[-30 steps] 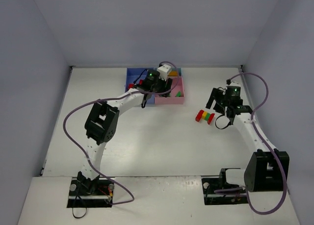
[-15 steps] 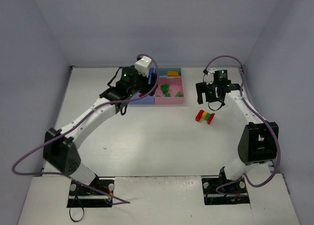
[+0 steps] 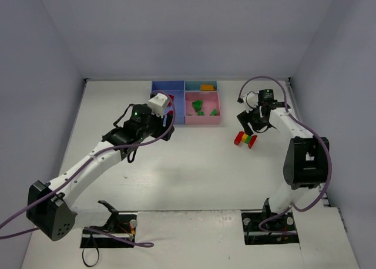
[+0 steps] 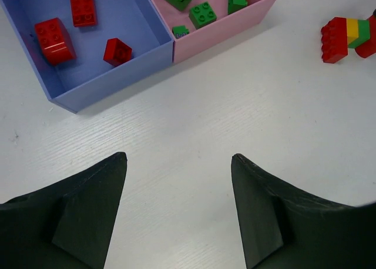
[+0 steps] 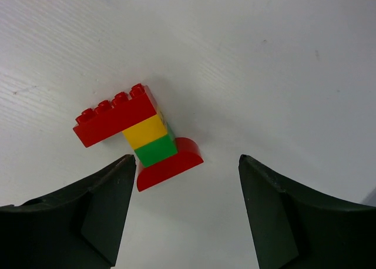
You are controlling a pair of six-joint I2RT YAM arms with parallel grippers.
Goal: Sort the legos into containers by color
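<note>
Crops the shallow blue plastic tray (image 4: 135, 22) and the adjoining pink tray (image 4: 223, 31) at the left wrist view's top edge, leaving three red bricks (image 4: 54, 41) visible in the blue and several green bricks (image 4: 202, 13) in the pink. Holds the left gripper (image 4: 179, 163) empty over bare white table (image 4: 194, 104), jaws wide apart. Spreads the right gripper (image 5: 186, 158) equally wide above the joined red, yellow and green brick stack (image 5: 138, 137) lying on the table off the pink tray's corner, one finger just beside its rounded red base, contact unclear.
</note>
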